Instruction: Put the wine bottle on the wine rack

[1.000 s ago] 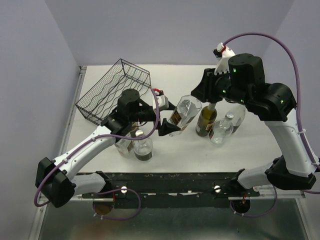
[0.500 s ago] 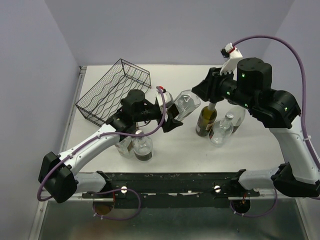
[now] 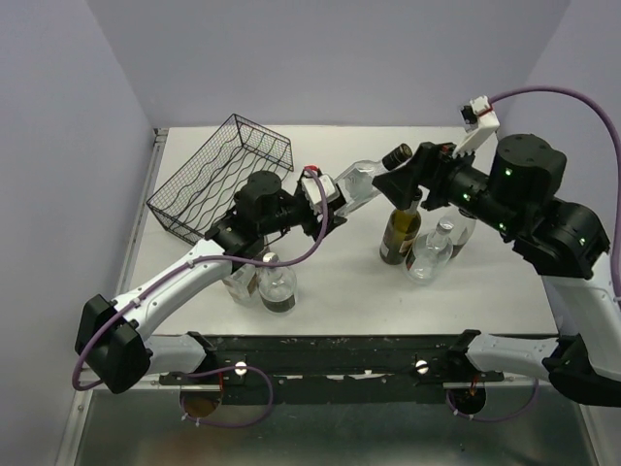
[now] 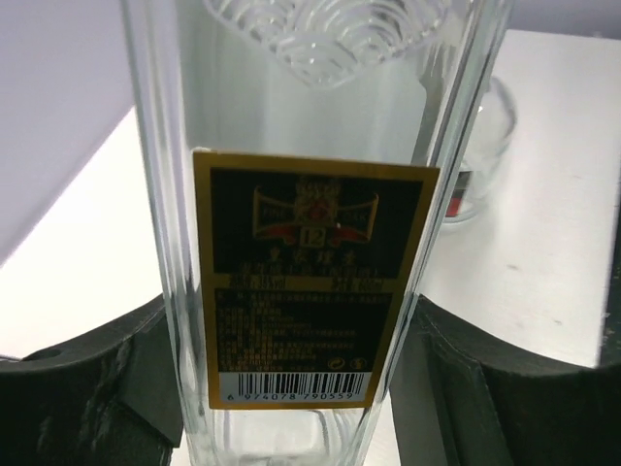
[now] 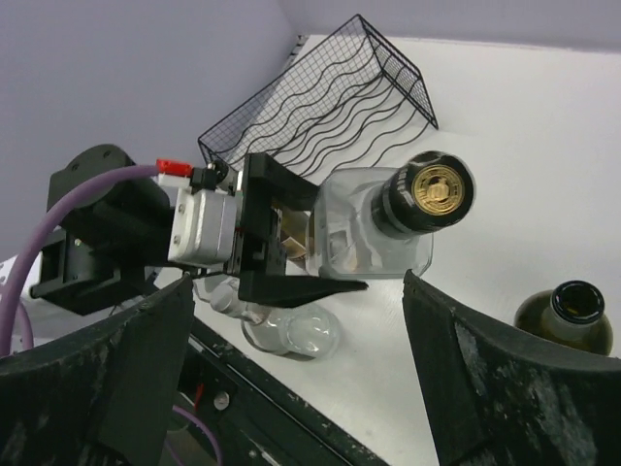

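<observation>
Handover is the step in hand, and it looks all but done. The rack (image 3: 228,175) stands at the far left of the table, well apart from the bottle. To its right the left gripper (image 3: 328,209) is clamped across the clear body of the bottle (image 3: 367,178), a pad on either side of the gold label, and holds it off the table with the capped neck slanting up and to the right. Just beyond the cap the right gripper (image 3: 408,170) stands with jaws spread and nothing between them. Below it a dark bottle (image 3: 400,233) stands upright with its mouth uncovered. The next move, as I judge it, falls to both arms: level the bottle between them, and close the right gripper on it again before the left lets go. The grip sits low on the body, so the neck may sag. A second ago the right gripper was pinched on the neck and the left jaws were wide around the body. Now the roles are swapped, the right gripper has barely moved, and the bottle sits at about the same height.
</observation>
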Controlling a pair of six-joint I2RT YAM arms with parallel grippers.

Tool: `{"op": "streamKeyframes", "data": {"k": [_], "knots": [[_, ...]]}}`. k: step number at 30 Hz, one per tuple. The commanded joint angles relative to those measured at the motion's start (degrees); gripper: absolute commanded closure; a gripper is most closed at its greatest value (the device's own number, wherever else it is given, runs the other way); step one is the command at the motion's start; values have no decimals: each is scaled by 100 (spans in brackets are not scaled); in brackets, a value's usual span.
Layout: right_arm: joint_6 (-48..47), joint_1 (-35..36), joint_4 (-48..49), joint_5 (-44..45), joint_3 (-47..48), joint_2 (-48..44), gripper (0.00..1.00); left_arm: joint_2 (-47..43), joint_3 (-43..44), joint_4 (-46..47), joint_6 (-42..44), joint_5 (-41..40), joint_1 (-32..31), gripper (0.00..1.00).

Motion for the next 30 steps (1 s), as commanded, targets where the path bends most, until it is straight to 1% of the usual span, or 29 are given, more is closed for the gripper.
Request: {"op": "streamKeyframes", "data": {"k": [1, 3, 5, 7, 9, 11, 15, 19, 24, 30], "knots": [[-12, 40, 149, -49, -229, -457, 2, -292, 105, 933, 789, -392, 52, 100], [-56, 40, 0, -14, -230, -572, 0, -345, 139, 1005, 1176, -418, 52, 100], [-178, 48, -141, -58, -168, -668, 0, -407, 192, 1040, 1737, -436, 43, 100], [-249, 40, -299, -32, -98, -756, 0, -486, 131, 1346, 2274, -488, 35, 100], [-293, 48, -562, 143, 68, -792, 0, -521, 105, 1488, 3036, -401, 35, 100], [-407, 40, -800, 214, 166, -836, 0, -513, 157, 1585, 3513, -488, 26, 100], [-530, 40, -1038, 364, 227, -888, 0, -425, 385, 1436, 4348, -611, 17, 100], [-618, 40, -1161, 338, 315, -880, 0, -433, 272, 1558, 5350, -568, -1, 100], [-1075, 31, -1135, 197, 61, -871, 0, -442, 324, 1523, 6133, -454, -27, 100], [-1479, 40, -1644, -215, 123, -388, 0, -600, 421, 1278, 6898, -225, -185, 100]]}}
